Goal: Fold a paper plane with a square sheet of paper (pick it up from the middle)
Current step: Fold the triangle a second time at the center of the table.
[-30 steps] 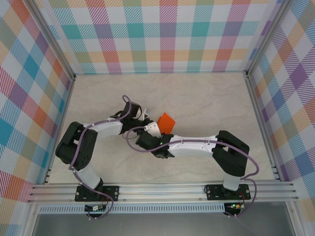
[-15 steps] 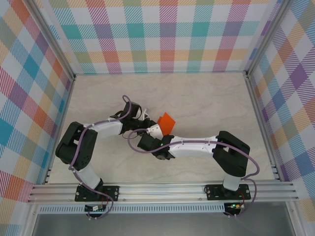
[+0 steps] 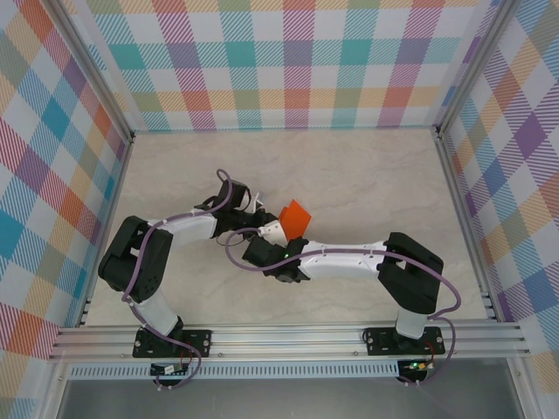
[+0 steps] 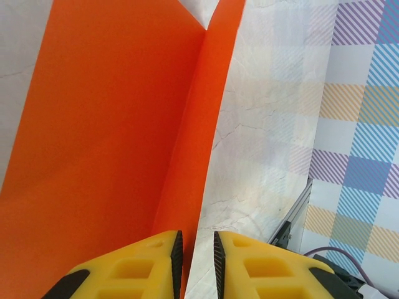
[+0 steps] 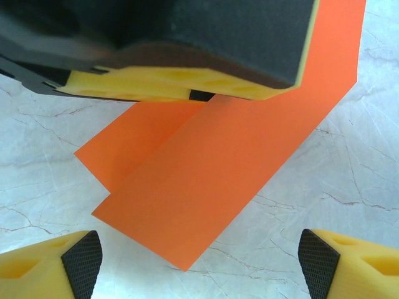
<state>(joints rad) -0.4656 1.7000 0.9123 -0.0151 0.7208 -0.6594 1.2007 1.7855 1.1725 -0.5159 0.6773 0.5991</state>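
The square sheet of paper (image 3: 296, 216) is bright orange and folded along a centre crease. Its two flaps hang slanted just above the marble table. My left gripper (image 4: 196, 249) is part open around its edge, and the paper (image 4: 112, 137) runs away from the yellow fingers. In the right wrist view the left gripper's fingers (image 5: 174, 84) reach over the sheet (image 5: 212, 168) from above. My right gripper (image 5: 199, 261) stands open below the sheet's lower corner with nothing between its pads, apart from the paper. From above, both grippers meet at the table's middle, left (image 3: 265, 215) and right (image 3: 276, 232).
The marble table top (image 3: 367, 175) is walled by checked panels (image 3: 297, 61) at the back and both sides. An aluminium rail (image 3: 288, 336) runs along the near edge. Purple cables loop over both arms.
My right gripper's jaws have spread wide apart. The left gripper and the orange sheet have stayed in place.
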